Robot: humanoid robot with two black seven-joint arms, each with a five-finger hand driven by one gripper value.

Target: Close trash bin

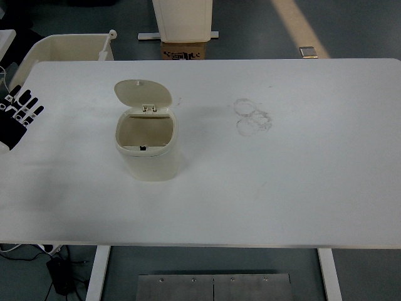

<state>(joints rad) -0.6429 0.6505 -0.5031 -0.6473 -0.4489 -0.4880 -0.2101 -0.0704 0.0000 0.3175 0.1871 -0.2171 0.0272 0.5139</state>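
A small cream trash bin [148,153] stands on the white table [282,175], left of centre. Its hinged lid [143,93] is swung up and back, so the inside of the bin shows. My left hand [19,113] is at the table's left edge, well to the left of the bin, with its fingers spread and holding nothing. My right arm is out of view.
Faint ring marks [252,116] are on the table to the right of the bin. A cream tub [69,47] sits beyond the far left edge, and a white container on a cardboard box [183,28] stands behind the table.
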